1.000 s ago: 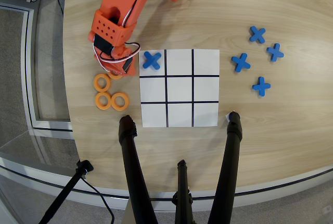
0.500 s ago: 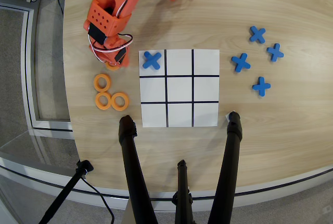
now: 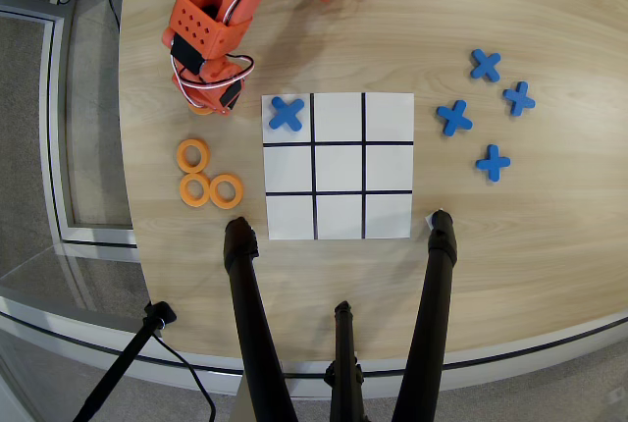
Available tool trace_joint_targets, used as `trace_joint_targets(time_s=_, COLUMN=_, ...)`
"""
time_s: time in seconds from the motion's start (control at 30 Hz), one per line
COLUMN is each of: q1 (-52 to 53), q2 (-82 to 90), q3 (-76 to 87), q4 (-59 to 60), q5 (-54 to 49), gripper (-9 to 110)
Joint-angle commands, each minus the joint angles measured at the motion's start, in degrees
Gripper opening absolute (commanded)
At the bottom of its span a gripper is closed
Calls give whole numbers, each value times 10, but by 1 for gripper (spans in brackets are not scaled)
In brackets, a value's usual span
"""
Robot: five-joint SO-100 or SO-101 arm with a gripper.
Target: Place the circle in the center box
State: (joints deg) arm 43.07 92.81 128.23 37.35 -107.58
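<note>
At the bottom of the overhead view, three black tripod legs [image 3: 257, 329] fan up onto the pale wood-grain table [image 3: 530, 255], matte tubes with rubbery feet.

Just above them, in the centre of the frame, lies the white grid [image 3: 339, 166], a flat sheet ruled by thin black lines into nine squares. The center box [image 3: 339, 167] is bare. The only occupied cell is the upper-left one, holding a blue X-shaped piece [image 3: 286, 113].

Left of the grid, three orange rings [image 3: 208, 177] lie flat in a tight cluster, apparently touching: smooth, thick-walled hoops with round holes, each narrower than a cell. Right of the grid, four more blue crosses [image 3: 486, 113] are scattered well apart, chunky and matte.

Highest in the frame, the orange, printed-looking arm reaches down from the upper edge, and its gripper [image 3: 208, 98] sits at upper left, above the ring cluster and just left of the grid's top corner. The wrist body and cables cover the fingers, which are closed, so I cannot tell whether they are pinching anything; a sliver of orange under the tip may be a fourth ring, but that is unsure.

I judge the pick-up step is in hand, with nothing yet in the centre cell. Next, the arm needs a secure pinch on a ring's rim, a lift clear of the table, then a carry right and down-frame past the X.
</note>
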Motion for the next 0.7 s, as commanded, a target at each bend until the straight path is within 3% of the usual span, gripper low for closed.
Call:
trace_joint_targets(time_s=0.0, q1=5, q2=7, q3=11, q4=2, q5=-3, gripper=0)
trace_joint_targets(time_s=0.37, q1=-3, q2=52, q3=13, q4=25, q5=6, gripper=0)
trace_joint_targets(time_s=0.67, q1=-122, q2=81, q3=-204, q4=261, q5=171, gripper=0)
